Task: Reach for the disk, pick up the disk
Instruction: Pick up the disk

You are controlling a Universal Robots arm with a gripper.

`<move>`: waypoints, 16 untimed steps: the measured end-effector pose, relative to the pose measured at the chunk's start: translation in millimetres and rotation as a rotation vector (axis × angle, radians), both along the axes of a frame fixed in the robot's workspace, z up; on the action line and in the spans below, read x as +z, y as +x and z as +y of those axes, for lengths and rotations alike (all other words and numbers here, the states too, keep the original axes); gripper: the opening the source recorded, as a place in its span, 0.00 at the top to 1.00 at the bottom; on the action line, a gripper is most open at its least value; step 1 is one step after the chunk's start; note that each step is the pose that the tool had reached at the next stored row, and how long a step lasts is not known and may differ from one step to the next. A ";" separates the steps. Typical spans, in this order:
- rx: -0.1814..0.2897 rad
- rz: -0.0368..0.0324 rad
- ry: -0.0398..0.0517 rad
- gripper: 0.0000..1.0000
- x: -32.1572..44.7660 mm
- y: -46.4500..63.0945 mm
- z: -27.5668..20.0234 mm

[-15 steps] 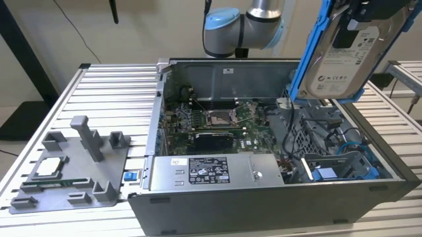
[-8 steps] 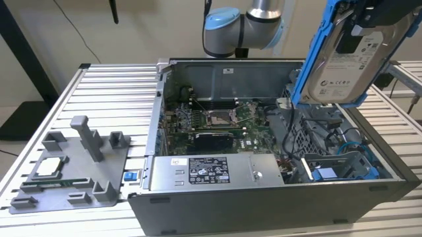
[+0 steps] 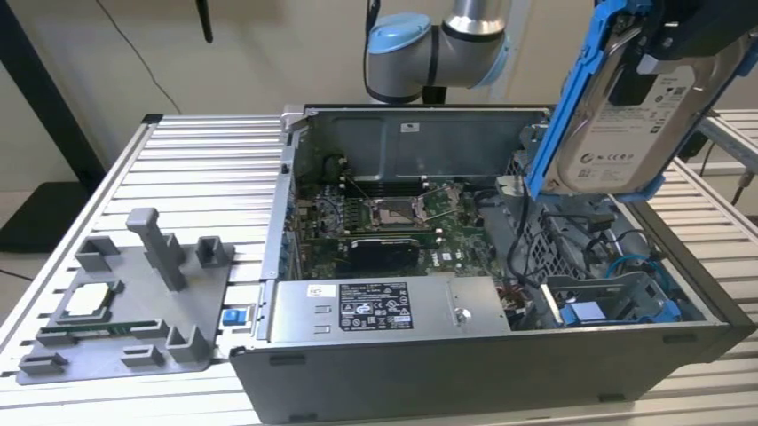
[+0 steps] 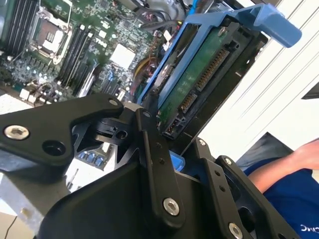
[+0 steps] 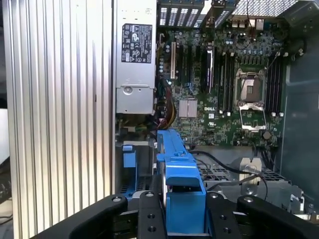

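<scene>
The gripper (image 3: 677, 40) is clamped on the disk (image 3: 616, 124), held aloft at two o'clock above the open computer case (image 3: 474, 373); a loosened grip would drop it onto the drive-bay area.

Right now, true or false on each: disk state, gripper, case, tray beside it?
1. The disk is lifted clear above the open computer case. True.
2. The gripper is open and empty. False: it is shut on the disk's blue bracket.
3. The disk lies flat in its bay. False: it hangs nearly upright, label facing the exterior view.
4. The power supply box sits inside the case. True.
5. The grey fixture tray is on the exterior view's right of the case. False: it is on the left.
</scene>
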State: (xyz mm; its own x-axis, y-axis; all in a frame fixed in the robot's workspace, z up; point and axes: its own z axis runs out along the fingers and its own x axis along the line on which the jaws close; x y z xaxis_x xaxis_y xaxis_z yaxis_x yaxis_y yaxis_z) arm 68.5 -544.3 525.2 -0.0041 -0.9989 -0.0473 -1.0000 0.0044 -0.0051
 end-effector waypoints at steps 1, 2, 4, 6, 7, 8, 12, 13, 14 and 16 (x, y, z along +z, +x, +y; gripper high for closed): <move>0.000 0.0000 0.0000 1.00 -0.5 0.2 -1.0; 0.000 0.0000 0.0000 1.00 -1.0 0.4 -2.0; -0.001 0.0000 0.0000 1.00 -2.0 0.8 -3.9; -0.001 0.0001 0.0001 1.00 -3.4 1.0 -5.8; -0.002 0.0000 0.0002 1.00 -4.3 1.1 -6.7; -0.002 0.0000 0.0002 1.00 -5.4 1.4 -7.8; -0.003 0.0000 0.0000 1.00 -9.5 4.1 -14.2; -0.003 0.0000 0.0000 1.00 -10.2 5.1 -15.9; -0.003 0.0001 -0.0001 1.00 -10.8 6.2 -17.7; -0.003 0.0000 0.0001 1.00 -11.8 8.3 -21.1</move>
State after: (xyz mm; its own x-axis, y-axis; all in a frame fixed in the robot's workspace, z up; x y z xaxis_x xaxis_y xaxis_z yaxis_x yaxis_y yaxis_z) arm 76.9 -565.4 513.4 -0.0073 -0.9989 -0.0474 -1.0000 0.0075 -0.0050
